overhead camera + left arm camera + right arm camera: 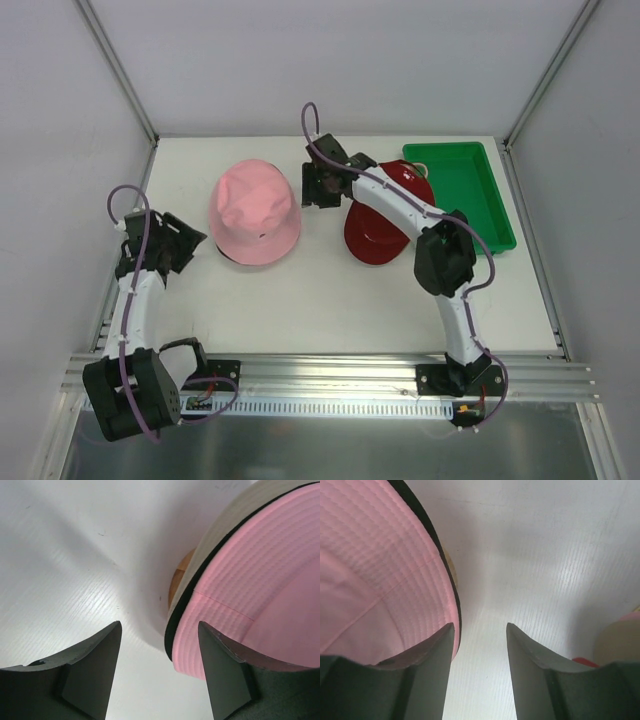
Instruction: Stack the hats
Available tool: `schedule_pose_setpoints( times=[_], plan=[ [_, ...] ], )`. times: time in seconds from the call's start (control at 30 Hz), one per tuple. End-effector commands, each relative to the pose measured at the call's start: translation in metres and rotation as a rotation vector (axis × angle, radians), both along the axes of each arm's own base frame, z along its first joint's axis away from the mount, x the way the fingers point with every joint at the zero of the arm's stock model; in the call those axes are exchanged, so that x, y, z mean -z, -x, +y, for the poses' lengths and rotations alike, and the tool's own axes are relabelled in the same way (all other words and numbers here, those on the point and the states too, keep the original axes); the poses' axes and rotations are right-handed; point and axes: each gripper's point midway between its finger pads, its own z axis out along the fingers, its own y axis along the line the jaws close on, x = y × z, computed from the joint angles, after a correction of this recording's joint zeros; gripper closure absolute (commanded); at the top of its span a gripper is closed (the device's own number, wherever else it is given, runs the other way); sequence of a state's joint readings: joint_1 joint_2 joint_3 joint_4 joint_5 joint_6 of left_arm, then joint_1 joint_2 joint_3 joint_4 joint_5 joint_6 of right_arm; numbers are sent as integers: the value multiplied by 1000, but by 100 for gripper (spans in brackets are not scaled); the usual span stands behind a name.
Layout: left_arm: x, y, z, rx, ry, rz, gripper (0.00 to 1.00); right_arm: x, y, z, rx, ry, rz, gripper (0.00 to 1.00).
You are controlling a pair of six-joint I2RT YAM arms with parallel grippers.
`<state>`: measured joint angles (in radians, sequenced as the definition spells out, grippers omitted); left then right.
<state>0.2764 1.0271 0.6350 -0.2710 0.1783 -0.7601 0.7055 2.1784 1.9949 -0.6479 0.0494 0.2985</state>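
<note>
The white table [330,300] carried everything; the green plastic tray [470,175] lay to the right of the right gripper [310,190] and well apart from it, past that arm's elbow; the pink fabric bucket hat [256,210] sat crown up between the two grippers, just to the right of the left gripper [192,243] and just to the left of the right one; the red cap [372,235] lay close on the right gripper's other side, partly covered by that arm's white forearm.

In the left wrist view the left gripper [159,627] had its dark fingers [90,675] spread apart, holding nothing; the pink brim reached into the gap near the finger on the right of the view, and contact could not be told; under the pink brim ran the thin edge of a black hat [171,630], and under that a cream brim [225,525]; a tan-brown shape [180,577] showed beneath, too hidden to name.

In the right wrist view the right gripper [480,625] was likewise spread wide, with bare table between its fingers [540,675]; the pink brim lay beside the finger on the left of the view.
</note>
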Motion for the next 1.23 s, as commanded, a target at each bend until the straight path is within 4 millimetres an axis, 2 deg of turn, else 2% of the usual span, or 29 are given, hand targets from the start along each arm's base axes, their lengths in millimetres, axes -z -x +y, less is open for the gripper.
schedule_pose_setpoints(
  times=[0.0,0.17,0.2,0.3,0.33,0.4,0.43,0.47,0.53,0.57,0.6,0.63,0.67,0.7,0.77,0.8,0.87,0.93,1.03,1.2],
  plan=[
    [-35,1,3,76,-96,-61,36,-88,2,-8,2,-68,-133,47],
    [-70,5,-8,188,-141,-144,35,-127,8,-18,-4,-90,-198,38],
    [-76,6,-12,220,-146,-163,35,-143,12,-22,-5,-102,-224,34],
    [-92,12,-31,350,-144,-208,35,-161,20,-35,-12,-97,-266,25],
    [-96,15,-36,375,-142,-222,35,-180,27,-43,-8,-113,-302,22],
    [-104,21,-50,427,-157,-252,34,-187,34,-56,9,-100,-331,15],
    [-107,23,-53,439,-162,-260,34,-192,39,-61,7,-106,-345,5],
    [-109,25,-58,460,-167,-267,34,-202,48,-72,14,-118,-372,1],
    [-113,31,-62,467,-176,-279,34,-209,58,-86,26,-113,-397,0],
    [-114,33,-64,467,-174,-282,33,-223,69,-97,35,-134,-425,1],
    [-117,37,-65,469,-179,-298,33,-210,76,-103,35,-112,-405,0],
    [-117,39,-66,469,-180,-299,33,-207,81,-107,32,-108,-402,1],
    [-117,41,-65,470,-186,-302,33,-213,91,-115,34,-121,-413,1],
    [-121,44,-66,472,-196,-316,33,-192,98,-121,30,-88,-379,0],
    [-122,51,-65,470,-219,-323,33,-188,109,-134,42,-83,-380,1],
    [-121,52,-63,461,-232,-318,32,-171,114,-139,45,-59,-357,1],
    [-118,55,-62,458,-240,-314,32,-172,122,-147,60,-83,-374,1],
    [-114,56,-64,468,-232,-306,32,-158,127,-153,65,-62,-363,0],
    [-111,58,-65,472,-228,-303,32,-156,132,-162,74,-53,-375,1],
    [-107,59,-66,475,-226,-296,31,-158,133,-160,64,-66,-381,1]
  ],
)
